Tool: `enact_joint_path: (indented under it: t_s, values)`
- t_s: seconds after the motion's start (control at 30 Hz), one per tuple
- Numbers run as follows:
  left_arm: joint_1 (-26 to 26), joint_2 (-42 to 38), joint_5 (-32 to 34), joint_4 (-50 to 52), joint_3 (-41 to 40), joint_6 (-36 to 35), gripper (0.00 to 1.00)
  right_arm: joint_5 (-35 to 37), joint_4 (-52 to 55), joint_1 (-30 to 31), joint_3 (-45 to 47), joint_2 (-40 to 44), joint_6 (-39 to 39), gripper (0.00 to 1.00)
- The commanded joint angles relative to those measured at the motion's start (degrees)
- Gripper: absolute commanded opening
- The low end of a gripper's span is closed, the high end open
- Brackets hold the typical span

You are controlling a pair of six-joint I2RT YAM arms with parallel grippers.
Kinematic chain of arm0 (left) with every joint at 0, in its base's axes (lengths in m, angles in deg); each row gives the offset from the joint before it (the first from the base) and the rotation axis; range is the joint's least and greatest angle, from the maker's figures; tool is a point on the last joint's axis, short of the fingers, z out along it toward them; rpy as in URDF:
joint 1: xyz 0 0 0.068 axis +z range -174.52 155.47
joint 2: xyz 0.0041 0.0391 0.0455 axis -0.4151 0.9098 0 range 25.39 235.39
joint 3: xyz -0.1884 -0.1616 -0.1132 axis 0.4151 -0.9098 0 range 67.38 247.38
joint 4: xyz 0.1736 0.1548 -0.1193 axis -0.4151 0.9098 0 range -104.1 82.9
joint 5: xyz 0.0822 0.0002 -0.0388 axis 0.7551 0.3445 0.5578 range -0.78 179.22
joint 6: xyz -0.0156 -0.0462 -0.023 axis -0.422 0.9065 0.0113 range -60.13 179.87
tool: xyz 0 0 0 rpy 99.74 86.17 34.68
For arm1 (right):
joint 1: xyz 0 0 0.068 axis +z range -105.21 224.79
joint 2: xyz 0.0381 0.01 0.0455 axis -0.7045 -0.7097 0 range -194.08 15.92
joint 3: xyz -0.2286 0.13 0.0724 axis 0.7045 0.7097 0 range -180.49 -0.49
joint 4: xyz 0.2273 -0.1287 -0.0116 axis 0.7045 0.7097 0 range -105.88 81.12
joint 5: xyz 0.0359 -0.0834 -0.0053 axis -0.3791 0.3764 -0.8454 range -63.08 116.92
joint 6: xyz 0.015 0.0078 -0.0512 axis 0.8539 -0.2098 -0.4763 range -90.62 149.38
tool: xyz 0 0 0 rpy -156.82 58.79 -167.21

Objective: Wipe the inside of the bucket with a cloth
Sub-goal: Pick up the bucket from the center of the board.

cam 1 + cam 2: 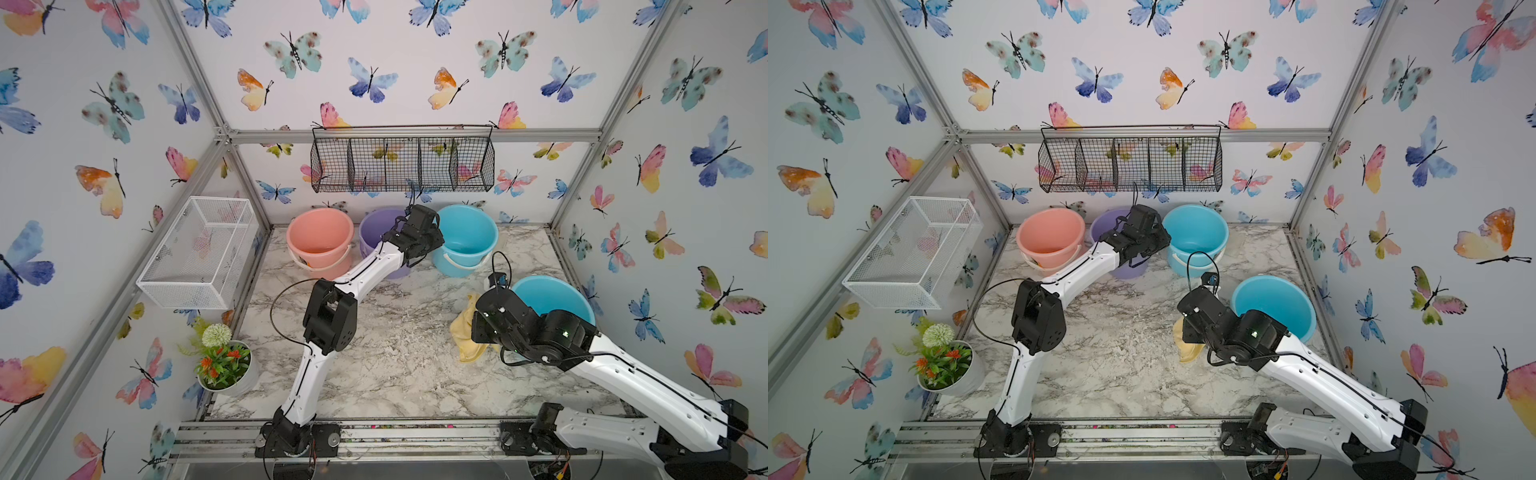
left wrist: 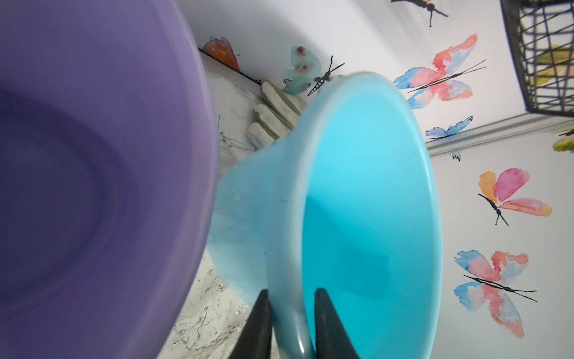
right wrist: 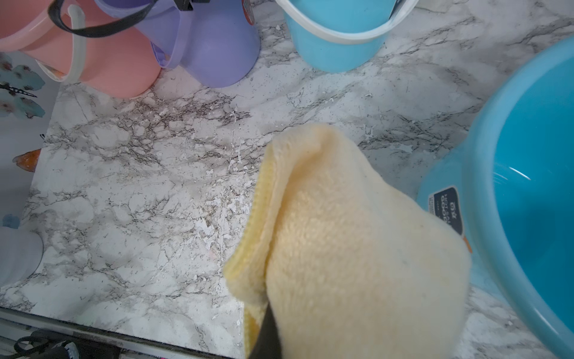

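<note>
Clamped shut on the cloth with the right gripper, dangling it over the marble table just beside the near blue tub. Pinching the rim of the back blue bucket with the left gripper, one finger inside, one outside. Gripped and braced, but no wiping yet: by the look of it, all the inside left to do.

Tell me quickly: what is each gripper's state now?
Left gripper: closed on the rim of the white-handled light blue plastic bucket.
Right gripper: closed, holding the soft pale yellow terry cloth.
</note>
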Motion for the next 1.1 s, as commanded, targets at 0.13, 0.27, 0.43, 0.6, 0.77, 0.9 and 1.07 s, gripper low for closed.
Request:
enact_joint_path:
  t_s: [0.13,0.27,0.43,0.6,0.77,0.9,1.07]
  values:
    - [0.23,-0.64,-2.12,-1.06,0.57,0.50,0.08,0.64,0.78,-0.33,0.08,0.94,0.63,0.02]
    - [0.23,-3.05,-2.68,-1.63,-0.16,0.55,0.03,1.08,1.13,-0.33,0.00,1.17,0.62,0.02]
    - [0.46,-6.88,-3.92,-1.33,-0.14,-0.39,0.00,1.86,1.62,-0.33,-0.69,1.01,0.40,0.02]
    - [0.92,-13.34,-3.76,-0.41,-2.55,-2.34,0.00,2.67,1.84,-0.33,-1.39,0.88,-0.07,0.02]
    - [1.59,-20.82,-4.70,-0.15,-5.34,-3.72,0.00,2.84,1.75,-0.33,-2.02,0.15,-0.52,0.02]
    - [1.82,-26.26,-6.30,1.92,-7.22,-4.83,0.00,3.35,1.75,-0.33,-2.88,-0.35,-0.92,0.02]
    - [2.88,-34.87,-7.96,4.64,-12.19,-6.38,0.00,4.08,1.58,-0.33,-4.29,-1.57,-2.09,0.02]
